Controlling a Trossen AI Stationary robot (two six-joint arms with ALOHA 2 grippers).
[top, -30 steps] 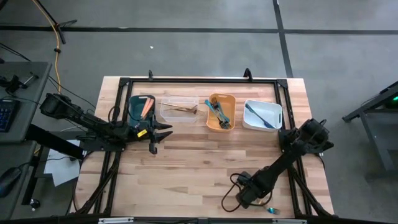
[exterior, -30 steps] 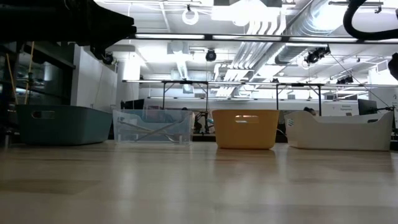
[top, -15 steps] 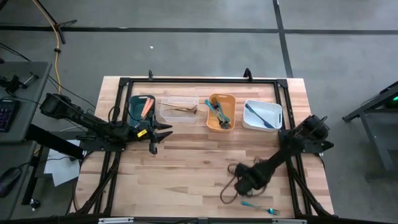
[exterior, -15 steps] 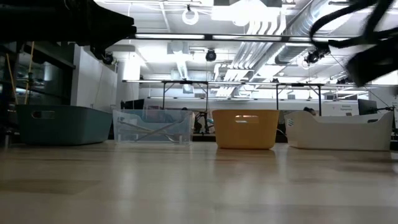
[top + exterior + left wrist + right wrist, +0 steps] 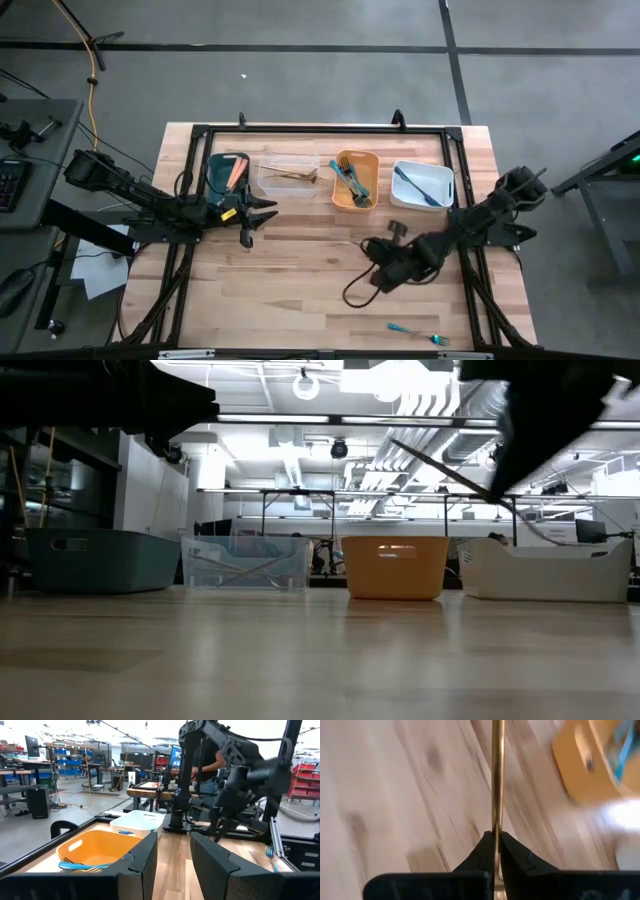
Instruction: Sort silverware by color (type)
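My right gripper (image 5: 495, 845) hangs over the table's middle right (image 5: 378, 262), shut on a thin gold utensil (image 5: 496, 775). In the low view that utensil shows as a dark slanting rod (image 5: 440, 470). Along the far edge stand a teal bin (image 5: 212, 170) with orange pieces, a clear bin (image 5: 270, 185) with gold ones, an orange bin (image 5: 341, 196) with teal ones and a white bin (image 5: 440, 195). A teal fork (image 5: 402, 327) lies flat by the near edge. My left gripper (image 5: 172, 865) waits open in front of the teal bin (image 5: 250, 212). My right gripper pinches the gold utensil's thin shaft (image 5: 495, 827) between its two fingertips. The fingers slant down from above and lie across the utensil, which sticks out past them. It is lifted clear of the table. I cannot tell which end is held.
A black frame (image 5: 300, 130) runs around the table behind and beside the bins. A loose cable loop (image 5: 352, 292) hangs below my right arm. Bare wood lies between the bins and the near edge.
My right gripper has risen from near the table's near edge and gone toward the far edge and the bins, rolling its wrist on the way. It has come into the low view at the upper right with the utensil. The teal fork stays on the table.
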